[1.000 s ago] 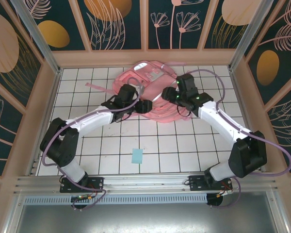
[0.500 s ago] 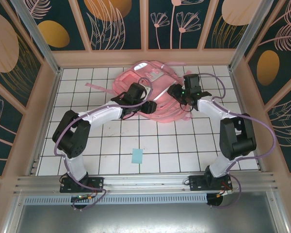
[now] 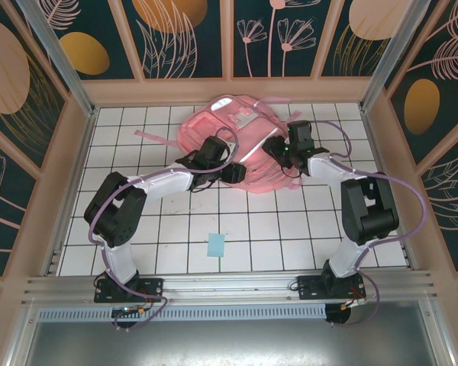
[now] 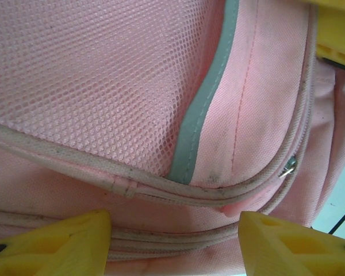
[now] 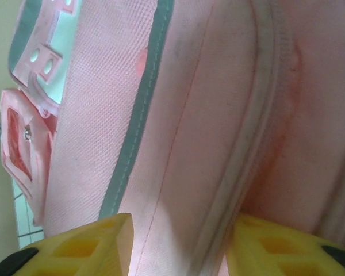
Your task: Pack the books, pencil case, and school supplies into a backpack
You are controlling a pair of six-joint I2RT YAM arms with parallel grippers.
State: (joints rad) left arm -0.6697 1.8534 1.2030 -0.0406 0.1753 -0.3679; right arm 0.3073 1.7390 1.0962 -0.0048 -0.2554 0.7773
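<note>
Backpack [image 3: 204, 126] flat, long axis far-left to near-right; left jaws apart, right jaws unclear.

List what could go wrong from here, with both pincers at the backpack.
1. The left pincer straddles a piped seam of the backpack, while the zipper pull sits off to one side; closing may pinch only fabric.
2. The right pincer has a fabric ridge between its fingers; pulling could drag the whole backpack instead of opening it.
3. The light-blue pad lies well apart from the backpack and could be forgotten.
</note>
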